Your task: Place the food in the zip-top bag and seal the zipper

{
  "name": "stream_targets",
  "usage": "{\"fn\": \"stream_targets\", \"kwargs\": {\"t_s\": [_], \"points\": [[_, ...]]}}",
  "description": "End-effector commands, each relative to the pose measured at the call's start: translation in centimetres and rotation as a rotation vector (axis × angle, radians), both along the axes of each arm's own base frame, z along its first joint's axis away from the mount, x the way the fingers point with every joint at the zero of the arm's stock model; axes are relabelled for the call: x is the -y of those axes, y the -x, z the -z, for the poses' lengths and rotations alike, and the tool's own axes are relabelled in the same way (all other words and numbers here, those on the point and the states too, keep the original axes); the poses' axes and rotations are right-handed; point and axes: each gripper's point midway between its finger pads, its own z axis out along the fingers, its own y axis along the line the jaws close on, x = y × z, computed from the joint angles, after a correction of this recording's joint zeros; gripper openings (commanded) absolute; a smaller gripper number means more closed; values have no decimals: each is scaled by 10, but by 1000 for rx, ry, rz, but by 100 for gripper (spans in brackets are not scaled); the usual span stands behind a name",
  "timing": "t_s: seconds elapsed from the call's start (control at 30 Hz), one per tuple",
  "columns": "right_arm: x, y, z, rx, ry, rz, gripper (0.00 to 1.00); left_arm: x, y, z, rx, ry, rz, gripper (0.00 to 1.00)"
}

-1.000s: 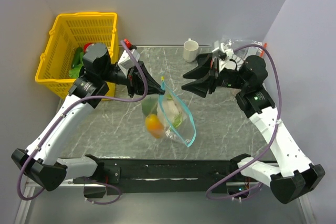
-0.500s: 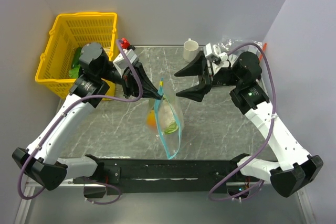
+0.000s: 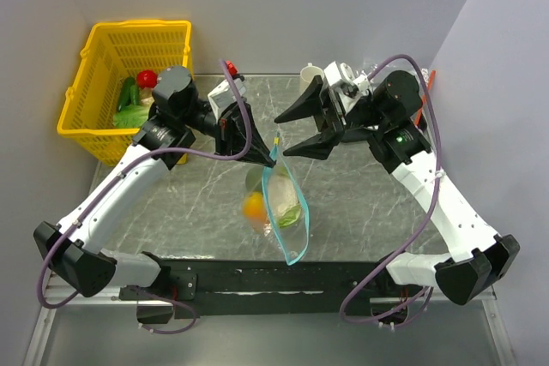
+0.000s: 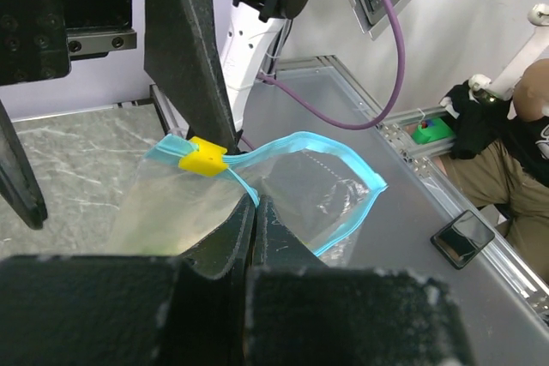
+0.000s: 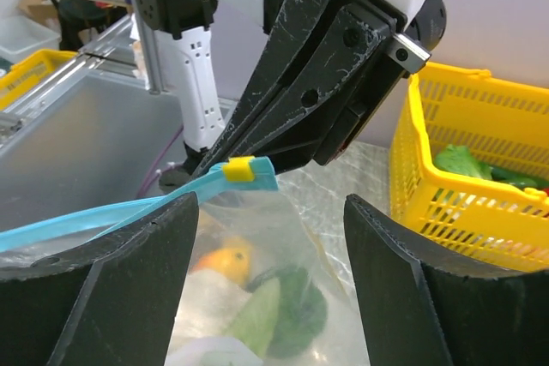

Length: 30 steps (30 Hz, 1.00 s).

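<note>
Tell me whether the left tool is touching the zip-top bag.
Touching. The left wrist view shows the left tool pinching the zip-top bag at its teal mouth edge, beside the yellow slider.

in the top view the tips of the left gripper [image 3: 262,158] are lost against the top corner of the zip-top bag [image 3: 287,199], so the grip itself does not show there. the right gripper [image 3: 283,136] covers most of a white cup [image 3: 307,70] at the far edge; only its rim shows. the contents of the yellow basket [image 3: 129,25], far left, are too small to name. through the plastic the food is blurred: an orange lump [image 3: 254,207], something green, something pale. in the left wrist view the gripper's own fingers [image 4: 221,248] hide the bag's lower part, and a person [image 4: 525,126] is cut off at the right edge. in the right wrist view the bag's bottom runs out of frame
</note>
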Motion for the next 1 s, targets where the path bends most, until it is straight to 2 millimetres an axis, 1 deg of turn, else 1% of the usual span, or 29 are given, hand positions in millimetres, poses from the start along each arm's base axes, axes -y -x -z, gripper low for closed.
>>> {"fn": "stream_targets", "kwargs": {"t_s": [0.0,0.03,0.07,0.17,0.2,0.27,0.3,0.37,0.4,0.43,0.5,0.7,0.73,0.77,0.8,0.83,0.87,0.9,0.93,0.97], "points": [[3,14,-13,41,-6,-64,75,-6,17,-24,97,50,65,1],[3,14,-13,47,-8,-70,74,-6,17,-24,95,50,67,1],[4,17,-13,52,-7,-82,70,-6,17,-24,94,49,67,1],[5,21,-12,50,-2,-113,65,-5,17,-26,97,53,64,1],[5,23,-10,24,6,-121,61,-4,16,-27,95,53,59,1],[6,26,-12,45,-2,-136,54,-3,15,-28,89,51,60,1],[7,27,-10,23,7,-143,45,-2,14,-28,83,49,54,1],[8,29,-11,32,5,-149,34,-2,12,-28,78,46,52,1],[8,30,-12,29,5,-149,26,-2,13,-28,78,46,51,1],[8,30,-11,23,8,-150,15,-1,11,-28,76,48,42,1],[9,32,-11,22,8,-151,0,0,10,-28,74,49,33,1],[12,38,-7,-1,7,-138,0,2,6,-27,70,49,8,1],[12,38,-7,-8,3,-128,0,3,3,-26,74,51,-14,1],[13,39,-8,-2,-3,-119,0,4,0,-25,77,52,-31,3],[13,38,-6,-35,6,-104,0,3,-3,-24,83,53,-54,16],[12,36,-6,-52,6,-87,0,3,-5,-19,104,53,-73,24],[12,32,-11,-36,-13,-46,0,5,-13,-15,113,52,-128,36],[12,30,-6,-90,11,-24,0,2,-11,-18,140,63,-159,43],[12,29,-7,-96,9,-1,0,2,-13,-14,160,59,-190,50],[12,22,-11,-100,-5,51,0,2,-23,-10,173,52,-263,58]]}}
